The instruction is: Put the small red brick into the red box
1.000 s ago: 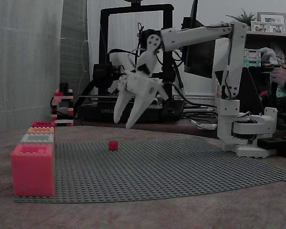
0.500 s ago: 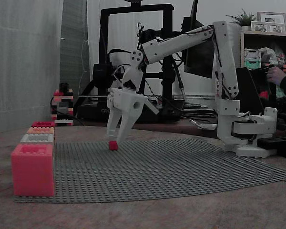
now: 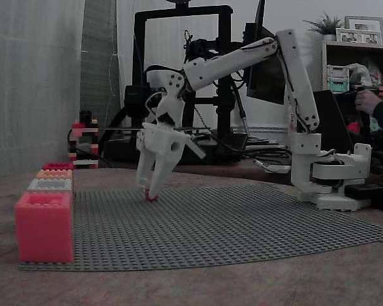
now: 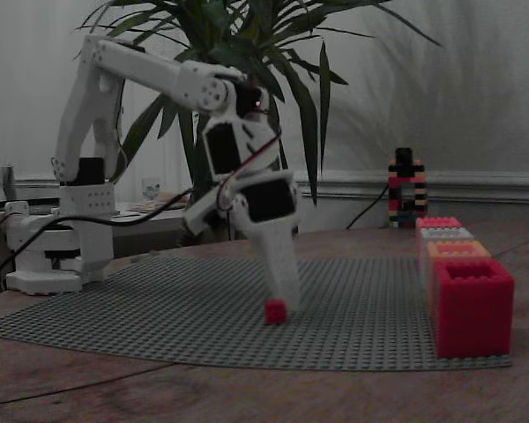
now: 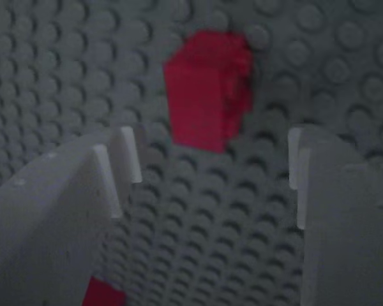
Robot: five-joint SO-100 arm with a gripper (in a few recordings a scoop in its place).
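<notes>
Small red brick (image 5: 207, 89), blocky, sits on studded baseplate (image 5: 242, 242) before parted claw (image 5: 214, 162).

Grey studded baseplate (image 3: 242, 223) covers the table. On its 9 o'clock edge in a fixed view: big pink-red box (image 3: 44, 226) nearest the camera, grey box (image 3: 50, 184) behind it, then pale orange box (image 3: 54, 173). Black 3D printer (image 3: 179, 83) at 12 o'clock. Potted plant (image 4: 273, 53) in the other fixed view.

— What's unclear from here?
— My gripper (image 3: 148, 191) covers most of the small red brick (image 3: 151, 197); I can't tell contact.
— Wrist view?
— Blurred; a red patch (image 5: 102, 294) is cut off below.
</notes>
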